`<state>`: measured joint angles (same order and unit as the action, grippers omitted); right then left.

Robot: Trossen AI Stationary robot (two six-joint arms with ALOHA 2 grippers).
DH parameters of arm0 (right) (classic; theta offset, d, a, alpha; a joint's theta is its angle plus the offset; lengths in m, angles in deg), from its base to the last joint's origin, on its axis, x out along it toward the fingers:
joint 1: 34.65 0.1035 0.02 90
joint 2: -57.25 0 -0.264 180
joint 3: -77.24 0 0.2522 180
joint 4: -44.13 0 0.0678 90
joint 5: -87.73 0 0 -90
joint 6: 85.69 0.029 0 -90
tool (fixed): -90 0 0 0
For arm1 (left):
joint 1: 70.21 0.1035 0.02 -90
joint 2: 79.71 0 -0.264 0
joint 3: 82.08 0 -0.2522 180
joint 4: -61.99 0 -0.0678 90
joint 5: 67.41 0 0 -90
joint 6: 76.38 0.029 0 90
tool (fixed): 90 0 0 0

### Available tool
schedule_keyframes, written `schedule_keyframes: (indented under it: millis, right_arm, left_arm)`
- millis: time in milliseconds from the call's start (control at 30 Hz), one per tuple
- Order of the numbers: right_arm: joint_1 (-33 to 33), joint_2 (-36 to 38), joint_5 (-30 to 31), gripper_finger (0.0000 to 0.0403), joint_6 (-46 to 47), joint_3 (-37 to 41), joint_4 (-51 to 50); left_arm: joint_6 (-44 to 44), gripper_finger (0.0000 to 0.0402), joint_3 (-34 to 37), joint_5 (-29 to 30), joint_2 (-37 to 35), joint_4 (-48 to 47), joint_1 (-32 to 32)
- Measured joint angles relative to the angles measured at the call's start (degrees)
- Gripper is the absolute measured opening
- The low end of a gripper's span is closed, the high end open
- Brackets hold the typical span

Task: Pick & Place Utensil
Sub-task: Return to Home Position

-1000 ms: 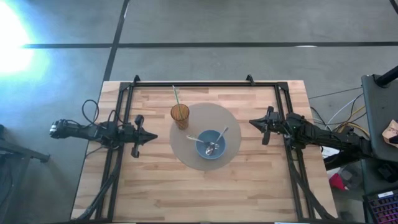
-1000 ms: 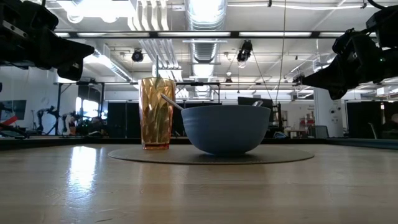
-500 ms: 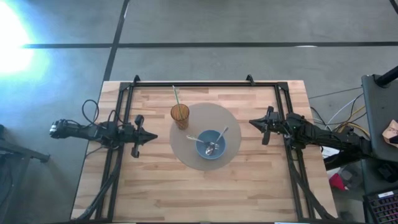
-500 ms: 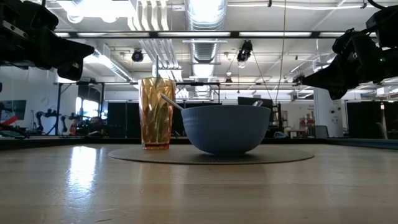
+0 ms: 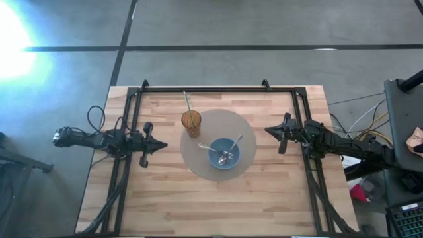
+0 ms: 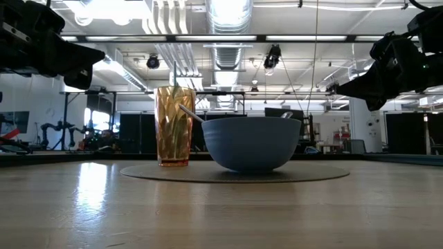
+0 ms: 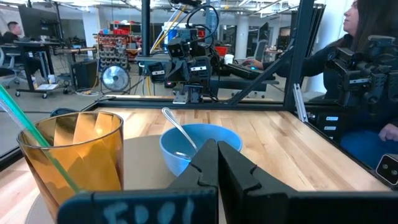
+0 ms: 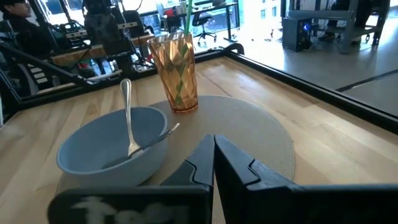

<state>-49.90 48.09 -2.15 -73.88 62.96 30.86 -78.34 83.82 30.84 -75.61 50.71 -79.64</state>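
A blue bowl (image 5: 224, 153) stands on a round grey mat (image 5: 198, 165) at the table's middle. Two metal utensils lie in it: a spoon (image 5: 230, 150) whose handle leans on the bowl's far right rim, and another (image 5: 209, 149) leaning on its left rim. An amber cup (image 5: 191, 123) with a green straw (image 5: 186, 101) stands on the mat's far left edge. My left gripper (image 5: 162, 145) is shut and empty, left of the mat. My right gripper (image 5: 268, 131) is shut and empty, right of the mat.
A black metal frame (image 5: 205, 90) runs along the table's far edge and down both sides. Bare wood lies between the mat and the near edge. A person sits beyond the table in the left wrist view (image 7: 367, 56).
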Motion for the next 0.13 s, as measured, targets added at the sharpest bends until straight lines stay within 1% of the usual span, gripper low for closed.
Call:
schedule_keyframes:
  millis: [133]
  right_arm:
    - [0.0,0.0,0.0,0.0009,0.0,0.0,0.0]
  left_arm:
    - [0.0,0.0000,0.0,0.0,0.0,0.0,0.0]
